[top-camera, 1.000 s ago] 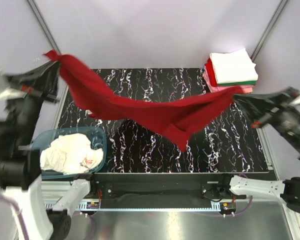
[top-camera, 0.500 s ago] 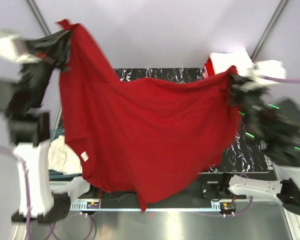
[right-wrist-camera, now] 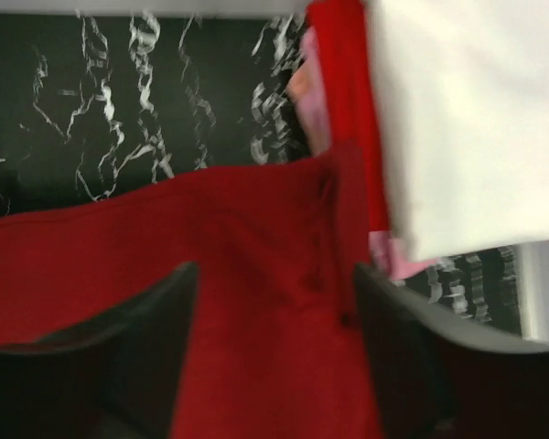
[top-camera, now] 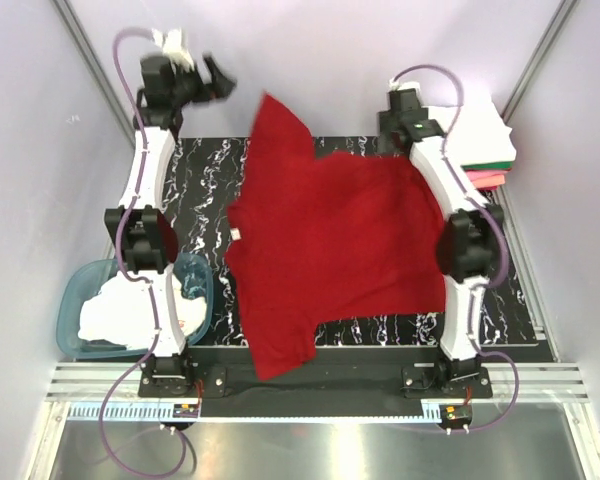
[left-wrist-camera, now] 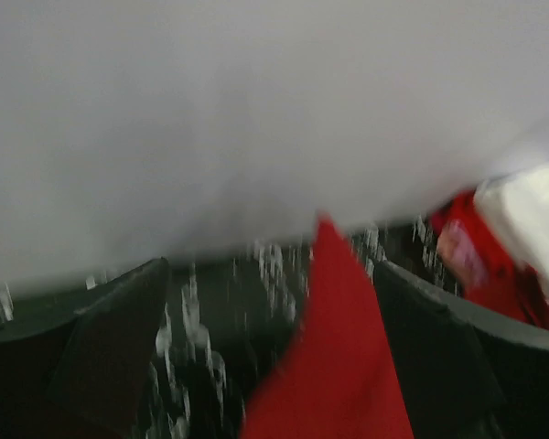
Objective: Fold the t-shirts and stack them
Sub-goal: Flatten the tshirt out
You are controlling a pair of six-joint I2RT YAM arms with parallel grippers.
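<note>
The dark red t-shirt (top-camera: 330, 250) lies spread out across the black marbled table (top-camera: 200, 180), one sleeve reaching past the far edge and another over the near edge. Both arms stretch to the back. My left gripper (top-camera: 220, 80) hangs open above the far left sleeve; in its wrist view the red cloth (left-wrist-camera: 339, 366) runs loose between wide jaws (left-wrist-camera: 267, 267). My right gripper (top-camera: 392, 135) stands open over the far right shoulder, with flat cloth (right-wrist-camera: 256, 229) under its spread jaws (right-wrist-camera: 274, 270). A stack of folded t-shirts (top-camera: 475, 135), white on top (right-wrist-camera: 457, 119), sits at the back right.
A teal tub (top-camera: 75, 300) at the near left holds a crumpled white shirt with red print (top-camera: 120, 315). Slanted metal posts (top-camera: 85, 60) rise at both back corners. The folded stack (left-wrist-camera: 512, 238) is close to the right arm.
Both grippers opened and let go of the red t-shirt. The arms swung forward to the back of the table, and the shirt went from hanging in the air to spread flat.
</note>
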